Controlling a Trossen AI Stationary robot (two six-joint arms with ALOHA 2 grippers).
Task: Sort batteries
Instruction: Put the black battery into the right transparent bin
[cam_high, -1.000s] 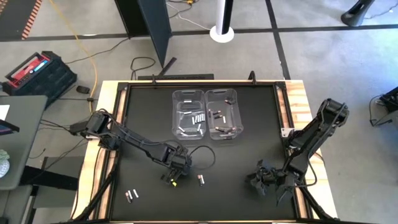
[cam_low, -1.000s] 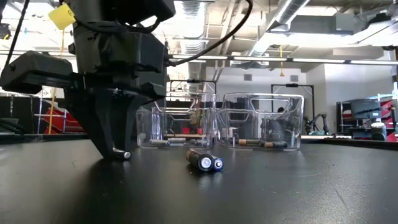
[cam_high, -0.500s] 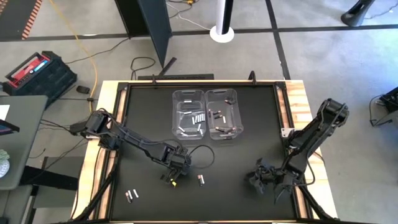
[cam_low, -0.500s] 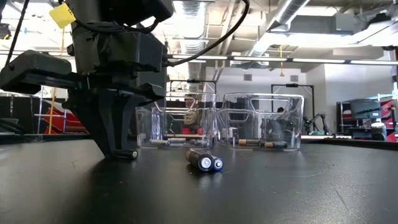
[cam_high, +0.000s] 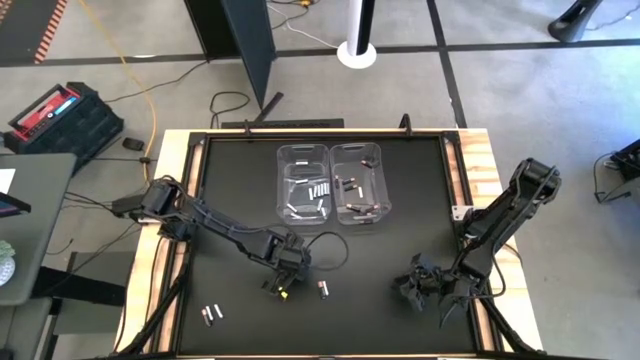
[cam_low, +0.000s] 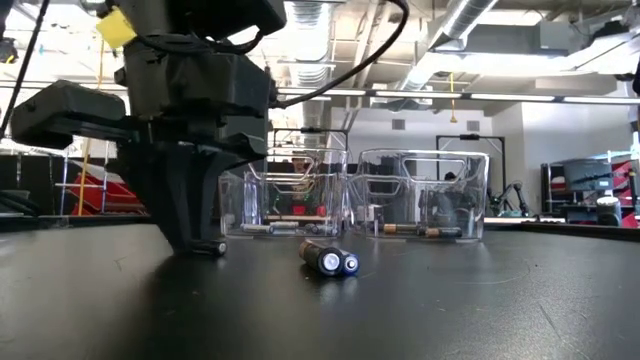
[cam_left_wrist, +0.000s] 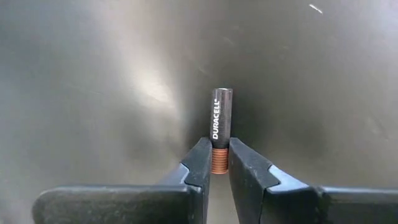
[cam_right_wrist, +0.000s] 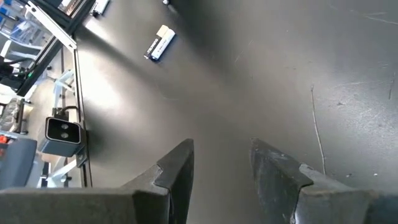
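The left tool (cam_left_wrist: 214, 163) is down on the black worktop (cam_high: 400, 230), squeezed tight on a dark battery (cam_left_wrist: 221, 127) with a copper end. I think this is the picking-up step. Next it needs to lift the battery and carry it to the clear bins (cam_high: 330, 180), to the one with dark batteries. The right tool (cam_right_wrist: 221, 165) rests near the worktop's edge, its fingers apart and holding nothing.

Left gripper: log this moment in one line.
left gripper shut on Duracell battery at mat | right gripper open, idle | battery pair loose
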